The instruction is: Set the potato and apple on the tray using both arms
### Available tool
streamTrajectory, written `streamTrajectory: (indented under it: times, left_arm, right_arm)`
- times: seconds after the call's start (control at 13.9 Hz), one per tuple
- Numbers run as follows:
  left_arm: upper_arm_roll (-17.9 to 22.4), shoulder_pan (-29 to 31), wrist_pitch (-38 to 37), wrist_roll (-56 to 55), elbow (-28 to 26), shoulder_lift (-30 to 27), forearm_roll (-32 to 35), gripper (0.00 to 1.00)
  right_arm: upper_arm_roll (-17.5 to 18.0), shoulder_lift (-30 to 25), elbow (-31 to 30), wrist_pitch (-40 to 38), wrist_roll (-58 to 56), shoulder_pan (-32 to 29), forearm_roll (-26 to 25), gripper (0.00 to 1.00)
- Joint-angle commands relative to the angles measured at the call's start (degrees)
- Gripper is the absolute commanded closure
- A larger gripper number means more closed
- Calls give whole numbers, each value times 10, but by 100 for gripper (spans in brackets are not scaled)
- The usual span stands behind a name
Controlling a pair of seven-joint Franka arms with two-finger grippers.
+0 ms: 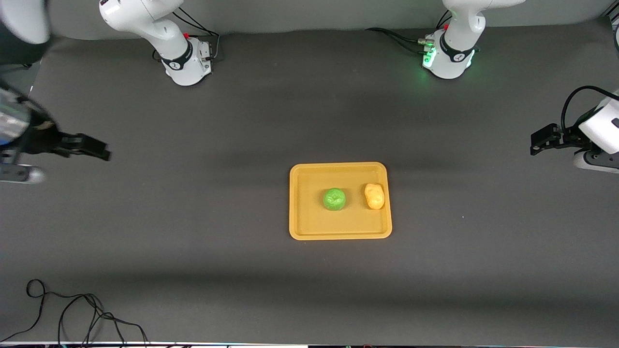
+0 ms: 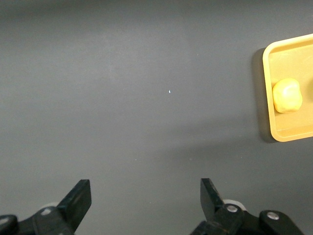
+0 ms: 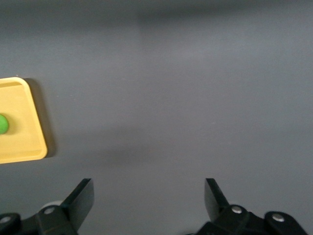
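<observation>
Apple (image 1: 334, 199) and potato (image 1: 374, 195) sit side by side on the tray (image 1: 304, 227), left tool (image 1: 544, 140) and right tool (image 1: 92, 147) both wide open, empty (job looks done), best parked clear over bare table (image 1: 193, 241).

A dark grey table (image 1: 193, 232) carries a loose black cable (image 1: 72, 314) lying curled at its nearest edge, toward the right arm's end.
</observation>
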Motion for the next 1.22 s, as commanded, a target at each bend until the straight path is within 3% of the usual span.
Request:
streamTrajectory:
  times: [0.0,0.14,0.29,1.15]
  left_arm:
    - [-2,4,-1,6,3,-5,-3,1]
    - [-3,4,-1,5,2,-2,-3,1]
    - [-3,3,-1,4,2,-4,-3,1]
    - [-8,-2,11,-19,-4,-1,-3,1]
  right_arm:
    - [111,-40,-45,26,-39,-122,-7,0]
    - [195,-55,-64,32,-39,-214,-35,0]
    - [246,-82,-109,65,-39,-271,-42,0]
    - [251,-79,-109,65,-30,-271,-70,0]
